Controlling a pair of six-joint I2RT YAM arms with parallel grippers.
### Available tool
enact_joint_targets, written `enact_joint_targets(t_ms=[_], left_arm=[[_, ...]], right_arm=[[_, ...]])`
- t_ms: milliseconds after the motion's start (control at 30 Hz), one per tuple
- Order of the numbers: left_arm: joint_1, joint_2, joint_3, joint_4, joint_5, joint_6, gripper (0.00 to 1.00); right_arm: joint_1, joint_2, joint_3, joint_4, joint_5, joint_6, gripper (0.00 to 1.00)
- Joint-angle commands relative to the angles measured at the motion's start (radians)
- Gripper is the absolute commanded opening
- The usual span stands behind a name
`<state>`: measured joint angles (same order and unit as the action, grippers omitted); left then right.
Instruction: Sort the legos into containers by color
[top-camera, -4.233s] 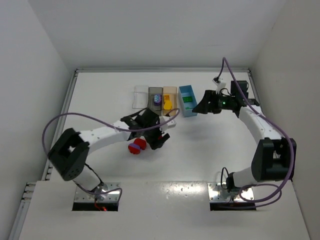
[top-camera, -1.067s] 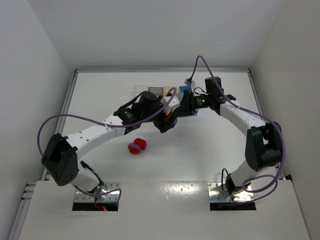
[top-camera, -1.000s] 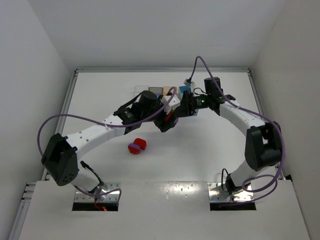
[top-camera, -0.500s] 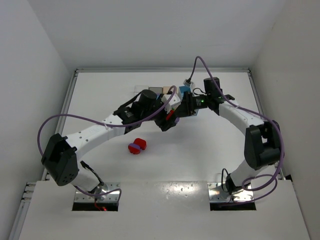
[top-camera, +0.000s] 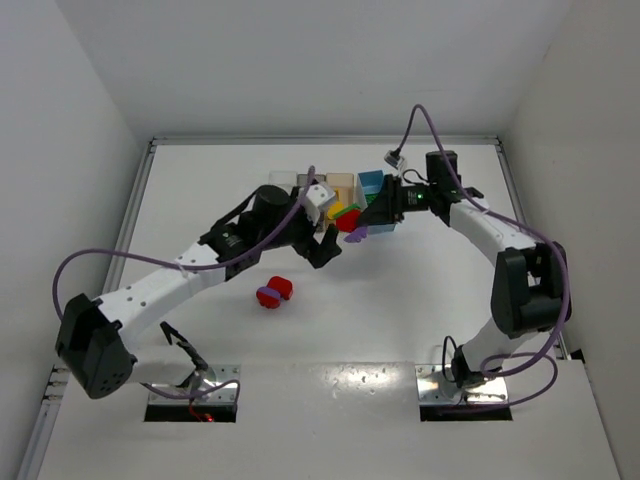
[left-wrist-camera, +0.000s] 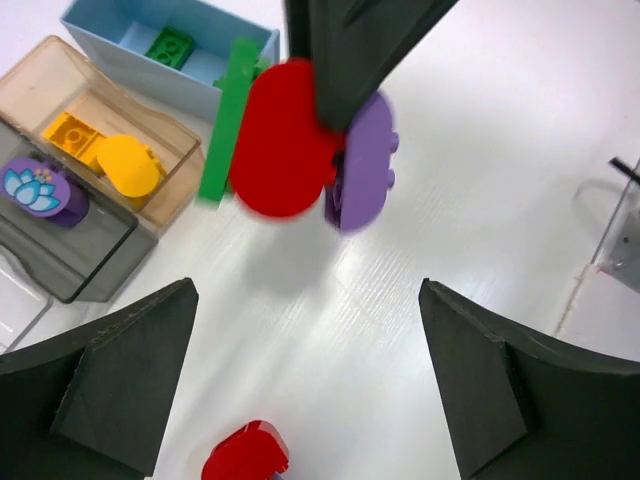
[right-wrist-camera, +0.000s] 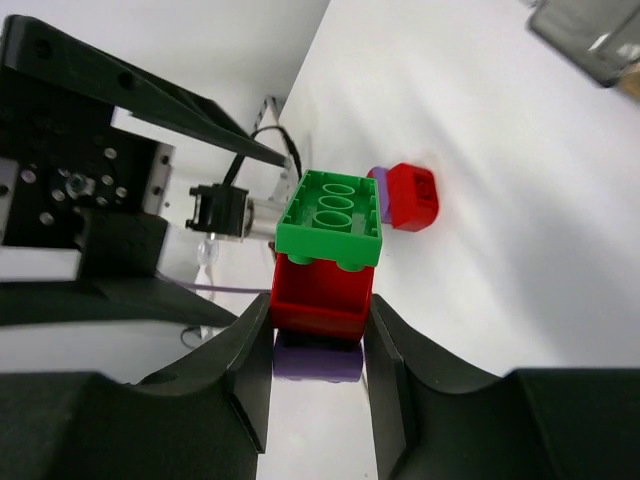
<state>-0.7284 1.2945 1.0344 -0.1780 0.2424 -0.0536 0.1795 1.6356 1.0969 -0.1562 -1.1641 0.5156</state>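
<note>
One white tabletop (top-camera: 450, 300), carrying everything below.

Two arms. The left gripper (left-wrist-camera: 305, 292) has its jaws spread wide and holds nothing; it hangs above the tabletop just beside the lifted stack. The right gripper (right-wrist-camera: 320, 335) has its jaws clenched on that stack, and its fingers (right-wrist-camera: 250, 365) press the side walls of the red and purple pieces.

Four containers in a row, touching side by side:
- clear bin (top-camera: 282, 179), contents not visible
- smoky grey bin (left-wrist-camera: 80, 265), holding a purple brick (left-wrist-camera: 38, 190) with a flower print
- tan bin (left-wrist-camera: 60, 85), holding yellow bricks (left-wrist-camera: 105, 155)
- light blue bin (left-wrist-camera: 140, 72), holding a green brick (left-wrist-camera: 170, 45)

One stack of three legos, held in the air just in front of the bins: green brick (right-wrist-camera: 333, 218), red brick (right-wrist-camera: 322, 290), purple brick (right-wrist-camera: 315, 365).
- Judged light, rigid, smooth-walled and not fragile.
- The layers are joined only by stud friction, so a layer may slip off under a sideways pull.
- Best hold is across the flat side walls rather than the studded faces.
- To split it, the free jaws would take the green or purple end layer by its long sides.

One loose red-and-purple pair (top-camera: 272, 293), lying on the tabletop well apart from the bins. It should handle the same way.
</note>
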Motion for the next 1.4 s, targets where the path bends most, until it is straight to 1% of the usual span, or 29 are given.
enact_joint_targets(t_ms=[0, 33, 67, 100, 133, 167, 200, 233, 267, 333, 433, 467, 500, 533, 600, 733, 767, 900, 1033, 1133, 1367], left_arm=[[0.067, -0.066, 0.033, -0.037, 0.072, -0.046, 0.99], [0.092, -0.066, 0.045, -0.078, 0.112, -0.046, 0.99], [0.150, -0.066, 0.067, -0.095, 0.165, -0.019, 0.99], [0.182, -0.057, 0.078, -0.109, 0.298, -0.006, 0.99], [0.213, -0.046, 0.088, -0.129, 0.372, 0.003, 0.99], [0.266, -0.029, 0.120, -0.141, 0.443, 0.015, 0.99], [0.286, 0.021, 0.143, -0.155, 0.566, 0.015, 0.99], [0.303, 0.054, 0.168, -0.167, 0.624, 0.015, 0.98], [0.328, 0.089, 0.215, -0.188, 0.720, 0.015, 0.94], [0.337, 0.173, 0.246, -0.189, 0.802, 0.003, 0.91], [0.350, 0.215, 0.292, -0.189, 0.818, 0.017, 0.89], [0.350, 0.238, 0.303, -0.189, 0.818, 0.017, 0.89], [0.339, 0.253, 0.323, -0.189, 0.827, 0.017, 0.89], [0.339, 0.290, 0.332, -0.189, 0.842, 0.008, 0.89], [0.339, 0.328, 0.348, -0.189, 0.908, -0.006, 0.89], [0.307, 0.379, 0.388, -0.189, 0.954, -0.018, 0.89], [0.307, 0.379, 0.388, -0.189, 0.969, -0.018, 0.91], [0.287, 0.439, 0.426, -0.189, 1.009, -0.018, 0.91], [0.268, 0.457, 0.457, -0.189, 1.020, -0.018, 0.91], [0.247, 0.466, 0.457, -0.189, 1.055, -0.018, 0.91], [0.218, 0.466, 0.438, -0.189, 1.077, -0.018, 0.91]], right_arm=[[-0.057, -0.060, 0.024, 0.053, -0.061, -0.025, 0.02], [-0.067, -0.060, 0.024, 0.053, -0.087, -0.041, 0.02], [-0.077, -0.060, 0.015, 0.041, -0.103, -0.055, 0.02], [-0.087, -0.071, 0.015, 0.029, -0.117, -0.075, 0.02], [-0.087, -0.071, 0.024, -0.005, -0.140, -0.124, 0.02], [-0.087, -0.071, 0.024, -0.025, -0.149, -0.153, 0.02], [-0.087, -0.071, 0.040, -0.055, -0.149, -0.188, 0.02], [-0.087, -0.080, 0.049, -0.113, -0.160, -0.222, 0.02], [-0.087, -0.080, 0.061, -0.137, -0.160, -0.276, 0.02], [-0.078, -0.080, 0.061, -0.178, -0.160, -0.307, 0.02], [-0.060, -0.089, 0.070, -0.244, -0.146, -0.388, 0.02], [-0.060, -0.089, 0.070, -0.309, -0.137, -0.423, 0.02], [-0.051, -0.101, 0.070, -0.348, -0.117, -0.509, 0.02], [-0.035, -0.117, 0.070, -0.389, -0.117, -0.561, 0.02], [-0.022, -0.132, 0.070, -0.423, -0.092, -0.606, 0.02], [0.012, -0.154, 0.080, -0.509, -0.069, -0.713, 0.01], [0.012, -0.154, 0.080, -0.534, -0.059, -0.745, 0.01], [0.049, -0.154, 0.101, -0.556, -0.049, -0.792, 0.01], [0.071, -0.154, 0.119, -0.566, -0.029, -0.801, 0.01], [0.080, -0.145, 0.130, -0.566, -0.029, -0.801, 0.01], [0.089, -0.115, 0.161, -0.557, -0.029, -0.801, 0.01]])
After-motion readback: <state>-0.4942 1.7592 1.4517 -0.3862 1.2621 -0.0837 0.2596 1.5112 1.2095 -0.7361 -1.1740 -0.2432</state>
